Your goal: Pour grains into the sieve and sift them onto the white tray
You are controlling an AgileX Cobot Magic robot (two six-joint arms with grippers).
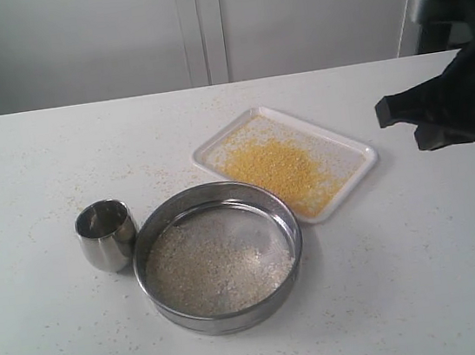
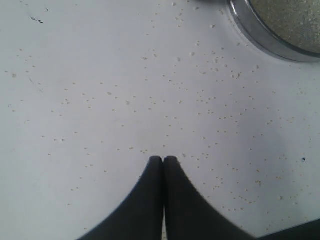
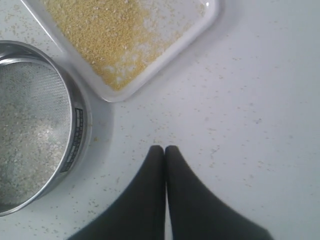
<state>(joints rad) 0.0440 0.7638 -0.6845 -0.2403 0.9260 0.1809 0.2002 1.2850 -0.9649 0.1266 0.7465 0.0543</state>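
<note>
One sieve (image 1: 226,321), one steel cup (image 1: 105,237), one white tray (image 1: 353,155) bearing grains (image 1: 280,167).

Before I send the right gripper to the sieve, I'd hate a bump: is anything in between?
Nothing visible. In the right wrist view only speckled table lies between the shut right gripper and the sieve; the white tray sits aside, its corner close to the sieve's rim.

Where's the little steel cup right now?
In the exterior view the steel cup stands upright left of centre on the table, right beside the left rim of the sieve.
</note>
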